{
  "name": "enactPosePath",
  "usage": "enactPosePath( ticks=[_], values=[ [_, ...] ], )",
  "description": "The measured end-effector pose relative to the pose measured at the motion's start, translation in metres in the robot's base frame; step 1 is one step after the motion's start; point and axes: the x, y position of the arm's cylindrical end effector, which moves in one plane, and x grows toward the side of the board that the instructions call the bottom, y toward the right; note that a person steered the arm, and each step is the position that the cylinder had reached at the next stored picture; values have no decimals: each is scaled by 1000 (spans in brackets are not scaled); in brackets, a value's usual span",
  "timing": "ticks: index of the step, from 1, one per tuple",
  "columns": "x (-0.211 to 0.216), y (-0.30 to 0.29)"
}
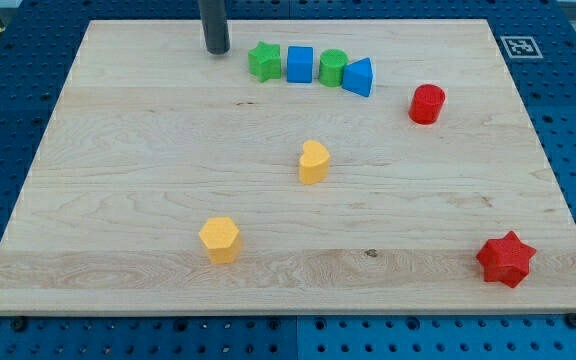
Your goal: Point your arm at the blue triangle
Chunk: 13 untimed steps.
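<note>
So the board (168,150) is showing a pale wood tone with faint grain streaks running sideways, and the table (8,90) around it is looking deep blue, dotted with a grid of little holes. Upper middle of the frame, a row is going green star (263,61), blue cube (299,63), green cylinder (332,67), blue triangle (359,77). A red cylinder (427,104) is glowing bright toward the upper right, a red star (506,259) at lower right. Two yellow blocks: one (313,162) at centre, one (219,239) lower left. The rod is looking dark grey down to my tip (216,50). A black-and-white square marker (520,46) is sitting in the top right corner.
</note>
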Motion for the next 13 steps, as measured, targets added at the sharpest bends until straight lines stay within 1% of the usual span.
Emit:
enactPosePath(
  ticks=[3,4,5,6,8,10,11,13],
  values=[
    [61,24],
    [77,13],
    [99,13],
    [110,16],
    [112,25],
    [127,62],
    [128,98],
    [128,136]
  ],
)
